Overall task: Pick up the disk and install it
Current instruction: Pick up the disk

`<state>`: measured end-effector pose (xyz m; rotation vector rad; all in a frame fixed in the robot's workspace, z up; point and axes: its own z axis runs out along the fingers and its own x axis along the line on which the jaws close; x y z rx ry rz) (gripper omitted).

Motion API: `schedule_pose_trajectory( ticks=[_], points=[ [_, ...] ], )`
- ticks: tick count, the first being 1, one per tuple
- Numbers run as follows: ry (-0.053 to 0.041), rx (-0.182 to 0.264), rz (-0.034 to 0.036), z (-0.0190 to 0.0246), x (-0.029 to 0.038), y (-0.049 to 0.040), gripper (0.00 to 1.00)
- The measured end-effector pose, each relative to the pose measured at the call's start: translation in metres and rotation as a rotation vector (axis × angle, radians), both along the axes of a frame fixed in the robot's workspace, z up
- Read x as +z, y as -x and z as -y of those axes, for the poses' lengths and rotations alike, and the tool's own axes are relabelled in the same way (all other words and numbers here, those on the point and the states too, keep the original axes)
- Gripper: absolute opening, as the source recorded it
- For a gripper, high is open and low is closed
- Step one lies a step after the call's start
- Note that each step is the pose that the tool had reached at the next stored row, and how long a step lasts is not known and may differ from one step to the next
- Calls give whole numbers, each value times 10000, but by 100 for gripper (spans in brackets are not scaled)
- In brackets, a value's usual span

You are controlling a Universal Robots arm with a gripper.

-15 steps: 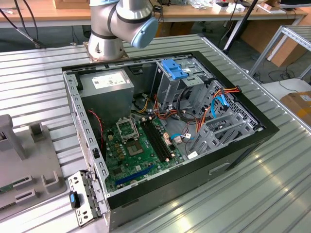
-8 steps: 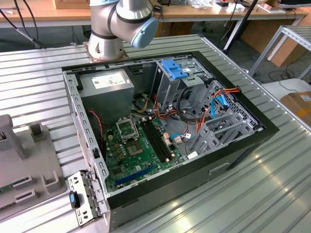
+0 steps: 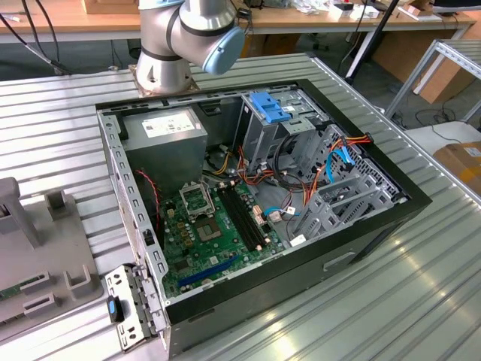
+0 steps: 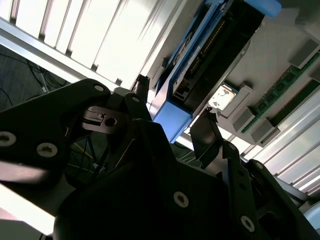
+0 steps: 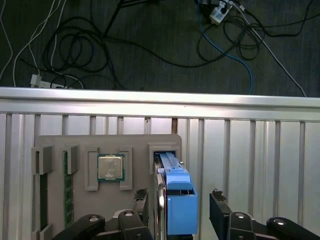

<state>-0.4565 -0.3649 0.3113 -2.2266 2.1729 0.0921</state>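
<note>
Between the two dark fingers [image 5: 141,200] of the pincer [image 5: 179,195] stood the disk [image 5: 180,212], set on its edge in a slot of a grey holder [image 5: 105,142]. The pincer was spread wide and gripped nothing. One finger stood just beside the dark flat side of the disk. The other stood apart from the blue rail, with a strip of bare table showing in the gap. Whether the closer finger touched the disk could not be told. In the second wrist view the pincer [image 4: 175,100] straddled the blue end tab of the disk [image 4: 210,55], with a finger [image 4: 206,132] on either side.

A little beyond the pincer, on the side of the disk's dark face, a square silver chip [image 5: 110,167] lay in its own pocket of the holder. Farther out on that side a green memory stick [image 5: 65,187] lay in a narrow slot. The holder rested on a ribbed metal table [image 5: 250,150]. Past the table's edge, far from the pincer, loose cables [image 5: 150,45] lay on a dark floor [image 5: 75,20].

In the exterior view an open computer case [image 3: 376,218] lay on the table with a green circuit board [image 3: 203,241] inside. A corner of the holder [image 3: 45,256] showed at the exterior view's left, near the case.
</note>
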Motion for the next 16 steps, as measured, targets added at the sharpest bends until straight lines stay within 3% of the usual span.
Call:
schedule_pose_trajectory(
  ticks=[8, 9, 10, 16],
  points=[
    [0, 0, 1, 0, 0, -1, 59],
    [0, 0, 1, 0, 0, -1, 46],
    [1, 0, 0, 0, 0, -2, 40],
    [0, 0, 0, 0, 0, -3, 37]
  ],
)
